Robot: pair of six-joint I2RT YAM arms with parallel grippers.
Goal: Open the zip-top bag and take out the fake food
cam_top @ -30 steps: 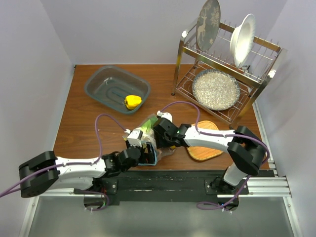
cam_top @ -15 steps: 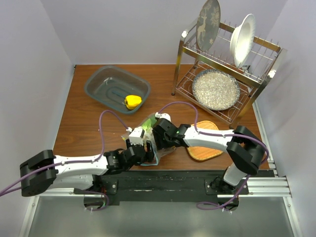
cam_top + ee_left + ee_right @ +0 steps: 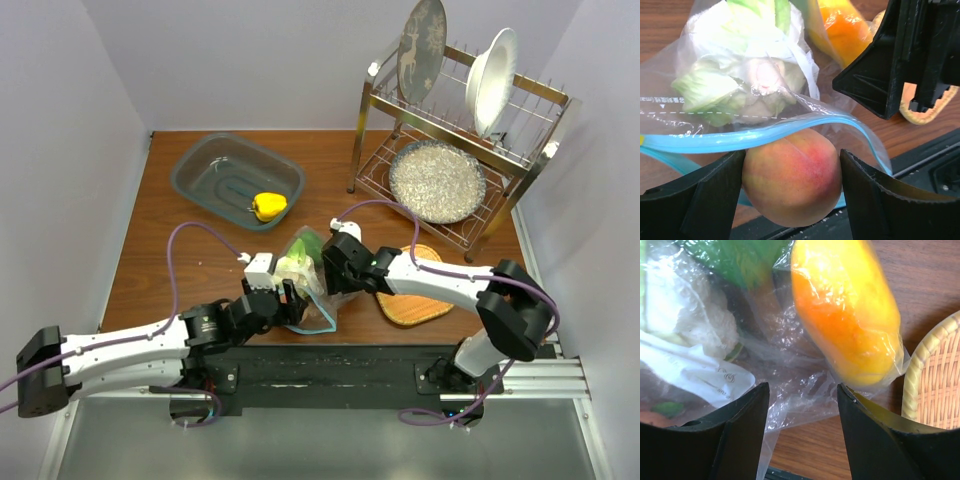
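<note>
The left fingers (image 3: 700, 200) are clenched on the peach (image 3: 790, 175) at the mouth of the bag (image 3: 745, 60), mid-tabletop (image 3: 160, 250), near edge. Bag body runs toward 12 o'clock from the peach; withdrawal should go toward 6. The right fingers (image 3: 735, 440) are part open over the bag, released.

Left arm (image 3: 130, 345): stretched low from the near-left corner, forearm running right toward table centre. Left gripper (image 3: 290, 303): both fingers (image 3: 695, 200) pressed against opposite sides of the peach (image 3: 790, 175).

Right arm (image 3: 440, 285): elbow folded above its base, forearm reaching left. Right gripper (image 3: 332, 270): fingers (image 3: 735, 440) part open, pointing down. The two grippers are near each other, not touching.
</note>
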